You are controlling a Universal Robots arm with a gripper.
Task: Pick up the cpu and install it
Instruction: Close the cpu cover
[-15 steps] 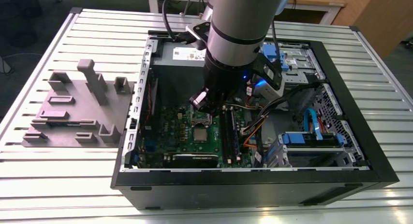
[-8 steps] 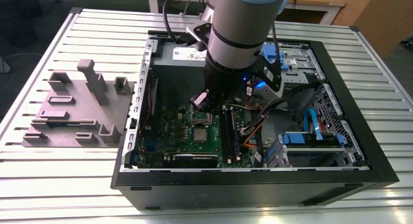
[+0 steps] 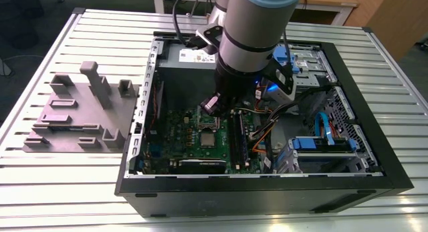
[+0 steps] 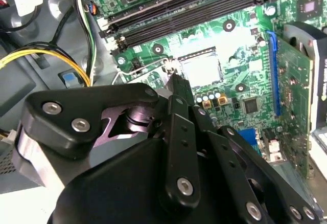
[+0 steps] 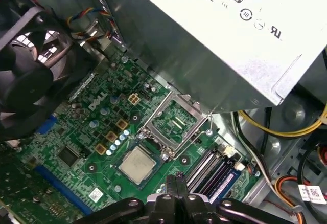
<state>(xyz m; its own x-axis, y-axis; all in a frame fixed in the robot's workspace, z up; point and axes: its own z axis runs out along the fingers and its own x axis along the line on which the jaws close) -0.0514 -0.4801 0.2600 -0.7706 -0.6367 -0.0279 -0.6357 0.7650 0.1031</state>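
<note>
Small flat square silver-topped cpu [image 5: 137,163] seated in socket; light, rigid, fragile; edges advised for hold. Black fingers [image 5: 177,183] closed, nothing gripped.

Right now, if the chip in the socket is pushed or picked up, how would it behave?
The chip looks flat, thin and stiff, so probably light. Its smooth metal top may be slippery. It lies low among the board parts, so a push would likely jam rather than slide it.

cpu [image 5: 137,164] in motherboard [image 5: 82,132] socket, hand [image 5: 178,179] just above
</note>
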